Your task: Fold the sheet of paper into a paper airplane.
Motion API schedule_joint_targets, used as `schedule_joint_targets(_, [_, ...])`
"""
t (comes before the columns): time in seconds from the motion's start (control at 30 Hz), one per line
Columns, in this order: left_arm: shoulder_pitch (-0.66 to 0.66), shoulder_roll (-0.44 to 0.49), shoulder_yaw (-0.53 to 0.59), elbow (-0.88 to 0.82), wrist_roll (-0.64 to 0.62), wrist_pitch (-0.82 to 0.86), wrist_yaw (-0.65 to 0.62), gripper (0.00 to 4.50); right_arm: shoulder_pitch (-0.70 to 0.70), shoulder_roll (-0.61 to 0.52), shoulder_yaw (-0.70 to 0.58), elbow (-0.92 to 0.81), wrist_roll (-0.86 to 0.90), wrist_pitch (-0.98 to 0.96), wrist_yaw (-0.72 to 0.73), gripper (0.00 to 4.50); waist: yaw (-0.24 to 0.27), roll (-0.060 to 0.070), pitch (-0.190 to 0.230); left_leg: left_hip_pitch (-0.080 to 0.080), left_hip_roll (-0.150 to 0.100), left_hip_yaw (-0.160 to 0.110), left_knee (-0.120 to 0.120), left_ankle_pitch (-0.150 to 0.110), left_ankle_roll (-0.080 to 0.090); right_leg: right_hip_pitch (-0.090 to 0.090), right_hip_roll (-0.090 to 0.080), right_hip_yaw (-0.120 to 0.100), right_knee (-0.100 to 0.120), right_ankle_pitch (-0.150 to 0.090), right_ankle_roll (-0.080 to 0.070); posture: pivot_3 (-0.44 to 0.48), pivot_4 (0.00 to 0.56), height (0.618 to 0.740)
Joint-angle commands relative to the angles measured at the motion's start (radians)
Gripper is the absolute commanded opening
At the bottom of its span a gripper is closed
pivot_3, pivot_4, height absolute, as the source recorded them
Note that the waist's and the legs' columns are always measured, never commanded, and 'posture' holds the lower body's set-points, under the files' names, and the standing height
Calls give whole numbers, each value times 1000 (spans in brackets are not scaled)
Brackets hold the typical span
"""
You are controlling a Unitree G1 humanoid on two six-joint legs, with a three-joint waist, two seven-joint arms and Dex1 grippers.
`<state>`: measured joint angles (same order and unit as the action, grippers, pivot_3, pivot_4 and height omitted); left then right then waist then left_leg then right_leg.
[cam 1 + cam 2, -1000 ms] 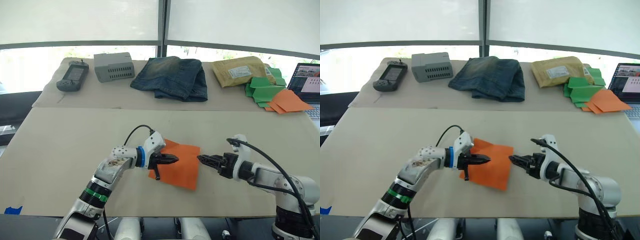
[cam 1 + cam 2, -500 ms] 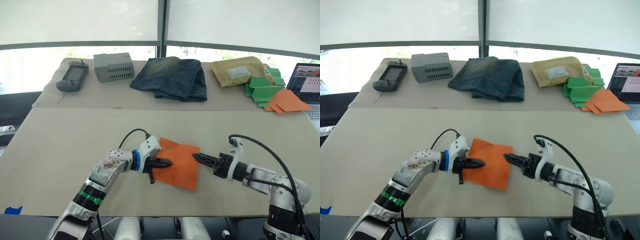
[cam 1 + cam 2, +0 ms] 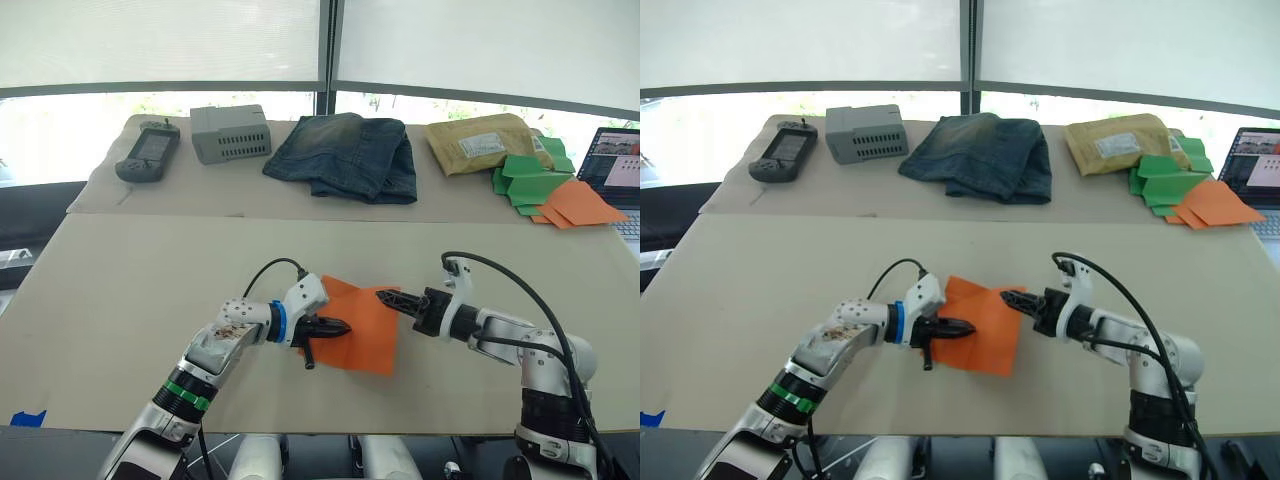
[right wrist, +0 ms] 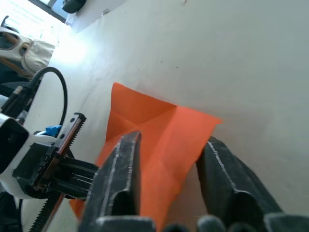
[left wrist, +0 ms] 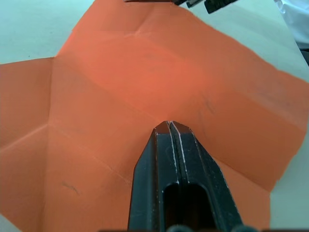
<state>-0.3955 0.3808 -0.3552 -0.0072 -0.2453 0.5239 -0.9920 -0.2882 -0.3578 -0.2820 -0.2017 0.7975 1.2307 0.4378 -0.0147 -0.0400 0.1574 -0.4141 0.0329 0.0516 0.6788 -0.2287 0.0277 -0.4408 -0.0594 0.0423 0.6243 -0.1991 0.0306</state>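
left wrist view is showing the left gripper [image 5: 171,126] with its jaws pressed together, tips bearing down on the middle of the sheet of paper [image 5: 145,87], probably pinning it so it cannot slide. the sheet is lying flat on the surface [image 3: 150,290] between the two arms, already creased. the right gripper [image 4: 169,159] is reaching in from the robot's right with jaws about half open and closing, straddling the sheet's far right corner, likely lining up to catch that edge for a fold. no airplane shape is showing yet; the folding looks early.
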Motion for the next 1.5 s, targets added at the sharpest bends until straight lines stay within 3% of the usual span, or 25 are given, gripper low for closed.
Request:
schedule_joint_targets(0.03, [-7, -1, -6, 5, 9, -11, 0, 0, 23, -40, 46, -72, -50, -108, 27, 377, 0, 0, 0, 0, 0, 0, 0, 0, 0, 0, 0, 0, 0, 0, 0, 0, 150, 722])
schedule_joint_targets(0.07, [-8, -1, -5, 7, 10, -11, -1, 0, 34, -59, 73, -91, -73, -135, 34, 26, 1, 0, 0, 0, 0, 0, 0, 0, 0, 0, 0, 0, 0, 0, 0, 0, 150, 722])
schedule_joint_targets(0.57, [-64, -47, 28, 51, -10, 12, 9, 0, 73, -279, 485, -341, -519, -535, 86, 26, 1, 0, 0, 0, -1, 0, 0, 0, 0, -1, 0, 0, 0, -1, -2, 0, 150, 722])
schedule_joint_targets(0.8, [-87, -82, 63, 65, -30, 44, 34, 0, 52, -412, 703, -293, -901, -841, 81, 26, 3, 0, 0, 0, -1, 1, 1, 0, 0, -1, 0, 0, -1, -3, -5, 0, 150, 722])
schedule_joint_targets(1.07, [-99, -47, 105, 88, -38, 47, 43, 0, 163, -355, 687, -207, -1043, -1101, -8, 26, 5, -1, 0, 0, -1, 1, 0, 0, 0, -1, 0, -1, 0, -1, -1, 0, 150, 722])
schedule_joint_targets(1.5, [-75, -58, 60, 78, -26, 38, 47, 0, 239, -299, 591, -178, -1025, -1164, 31, 26, 4, -1, 0, 0, -1, 2, 2, 0, 0, 0, 0, 0, 0, -3, -4, 0, 150, 722])
